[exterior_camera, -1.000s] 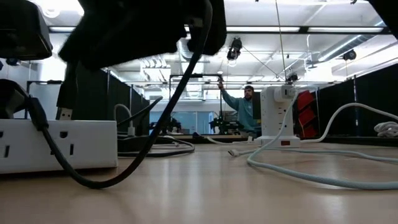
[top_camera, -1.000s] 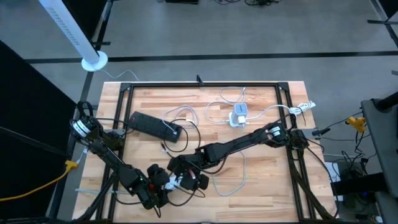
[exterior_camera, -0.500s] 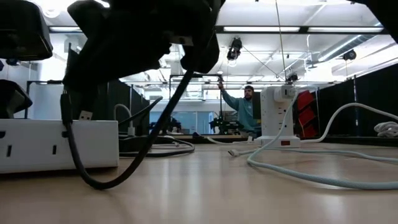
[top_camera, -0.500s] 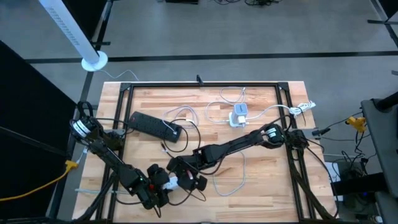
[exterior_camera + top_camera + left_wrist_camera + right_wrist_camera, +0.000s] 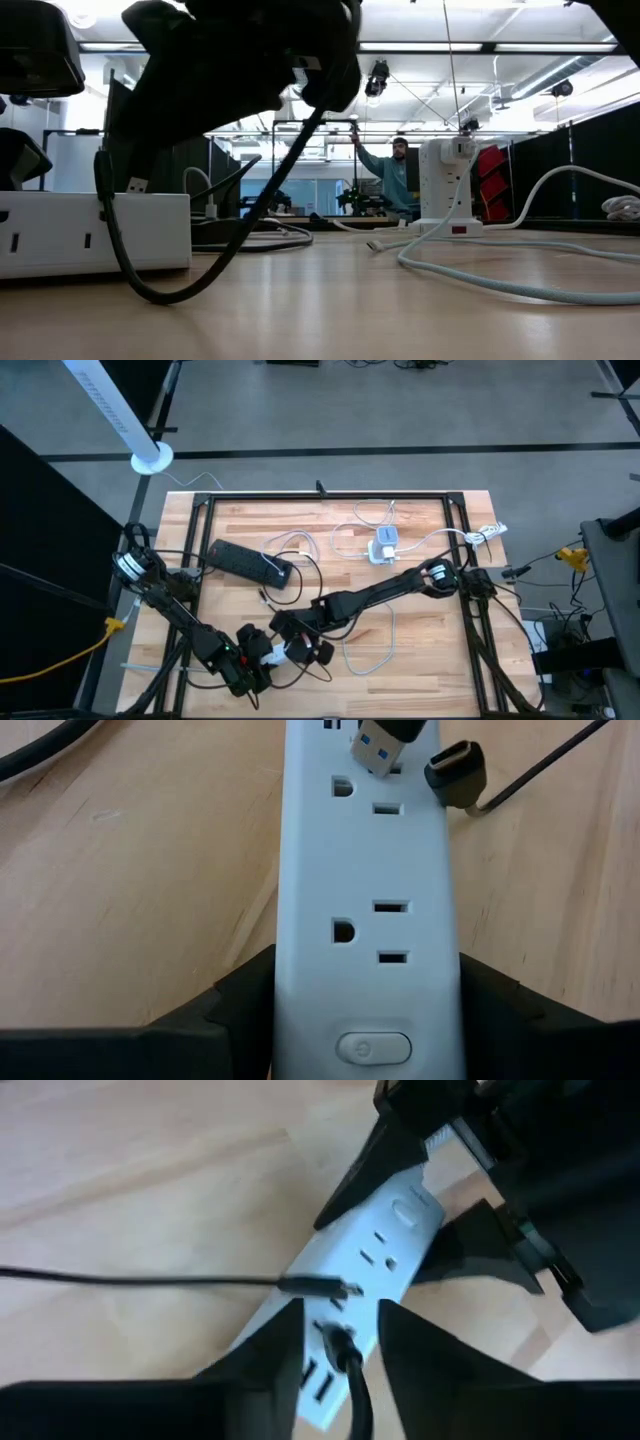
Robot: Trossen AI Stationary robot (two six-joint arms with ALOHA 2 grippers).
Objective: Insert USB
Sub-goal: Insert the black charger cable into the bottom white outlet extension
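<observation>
A white power strip (image 5: 365, 900) lies near the table's front left, sockets up, with my left gripper (image 5: 365, 975) shut on its switch end. My right gripper (image 5: 340, 1342) reaches in from the table's right and is open around the USB plug (image 5: 378, 748). The plug's silver tip hangs just over the strip's far end (image 5: 137, 185). In the high view the two grippers meet at the strip (image 5: 278, 652). A second dark connector (image 5: 455, 775) on a thin cable lies beside the strip's edge. My left gripper pinches the strip's two long sides (image 5: 285, 995) between its fingers at the end with the round switch. The fingers slant down from the table's near-left side. The strip stays flat with its sockets up. My right gripper has the USB plug's black housing (image 5: 341, 1348) between its two fingers, which slant down from the table's right. The metal tip (image 5: 372, 755) points down at a tilt, clear of the strip's top. Its black cable (image 5: 160, 295) hangs in a slack loop onto the table.
A black power strip (image 5: 245, 563) lies at the far left. A white charger block (image 5: 385, 545) stands at the far middle, with white cables (image 5: 370, 650) trailing across the wood. A metal frame (image 5: 330, 495) borders the table. A person (image 5: 398, 175) stands in the room behind.
My right gripper has rolled a little at the wrist. The USB plug has shifted a short way toward the table's right over the strip. The cable loop below it has swung along and now hangs more steeply. The strip has stayed where it was.
</observation>
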